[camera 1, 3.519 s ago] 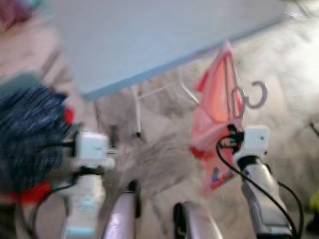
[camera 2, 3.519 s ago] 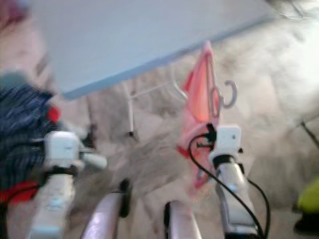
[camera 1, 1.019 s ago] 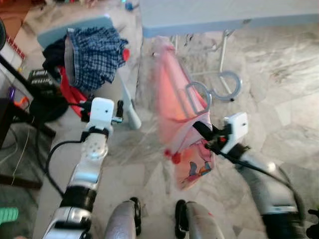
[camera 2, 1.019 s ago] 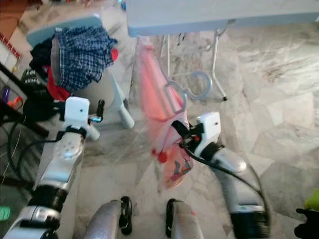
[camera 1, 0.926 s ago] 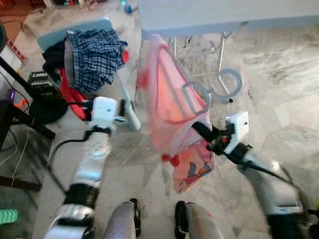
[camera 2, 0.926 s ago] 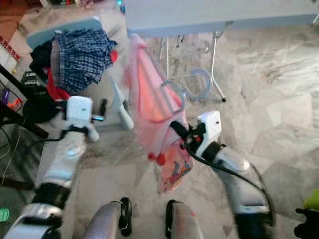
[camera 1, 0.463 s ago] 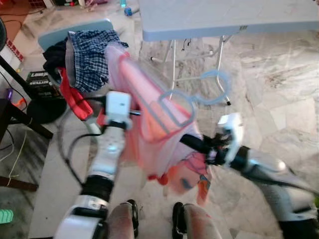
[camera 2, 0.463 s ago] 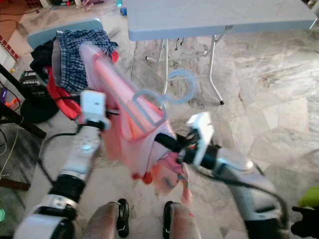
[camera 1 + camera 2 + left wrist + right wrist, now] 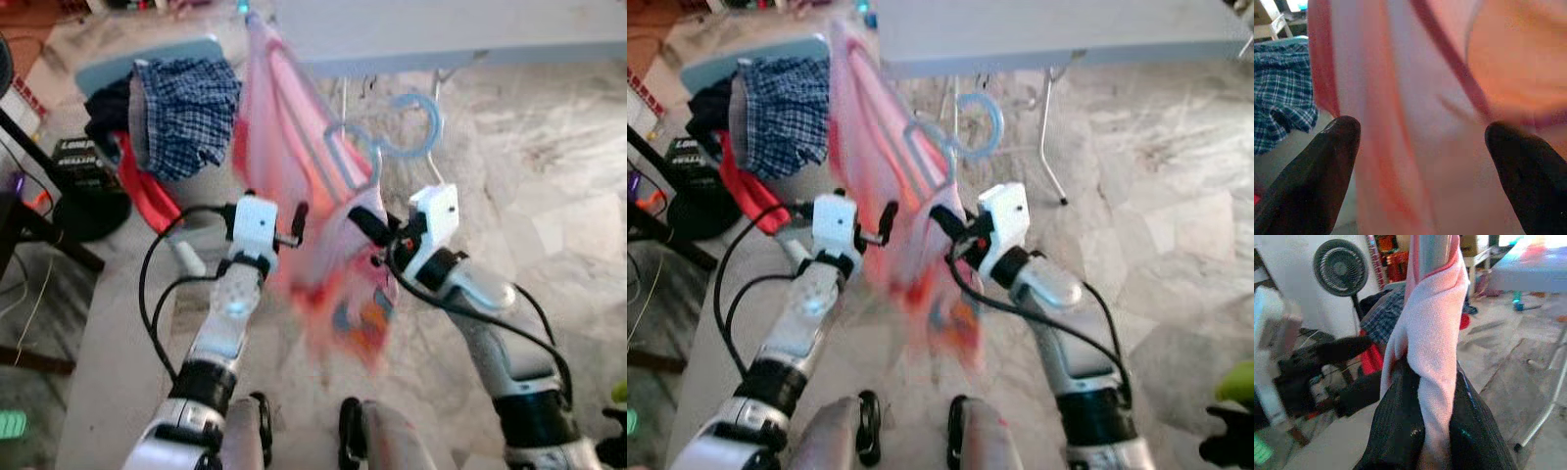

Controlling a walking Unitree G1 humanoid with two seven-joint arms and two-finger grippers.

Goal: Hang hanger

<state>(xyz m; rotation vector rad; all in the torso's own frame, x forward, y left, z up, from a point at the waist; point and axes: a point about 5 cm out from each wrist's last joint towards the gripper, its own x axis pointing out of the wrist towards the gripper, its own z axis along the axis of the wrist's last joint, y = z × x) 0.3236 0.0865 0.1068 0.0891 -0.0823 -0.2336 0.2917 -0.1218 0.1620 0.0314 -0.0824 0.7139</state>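
A pink garment (image 9: pixel 294 186) hangs on a light blue hanger, whose hook (image 9: pixel 411 117) sticks out to the right at chest height in front of me. My right gripper (image 9: pixel 366 227) is shut on the garment's cloth and the hanger bar under it; the right wrist view shows pink cloth (image 9: pixel 1432 357) pinched between the black fingers (image 9: pixel 1396 426). My left gripper (image 9: pixel 295 221) is raised just to the left of the garment. It stands open, its fingers (image 9: pixel 1322 166) wide apart, with the pink cloth (image 9: pixel 1415 122) right in front of them.
A grey-blue chair (image 9: pixel 127 64) piled with plaid shorts (image 9: pixel 181 113) and red cloth stands at the left. A grey folding table (image 9: pixel 460 29) stands ahead, its legs on marble floor. A black stand (image 9: pixel 39 201) is at the far left. A fan (image 9: pixel 1339 267) stands further back.
The right arm has lifted the hanger and garment higher and more upright. My left gripper has moved in close beside the garment. The garment's lower part is swinging.
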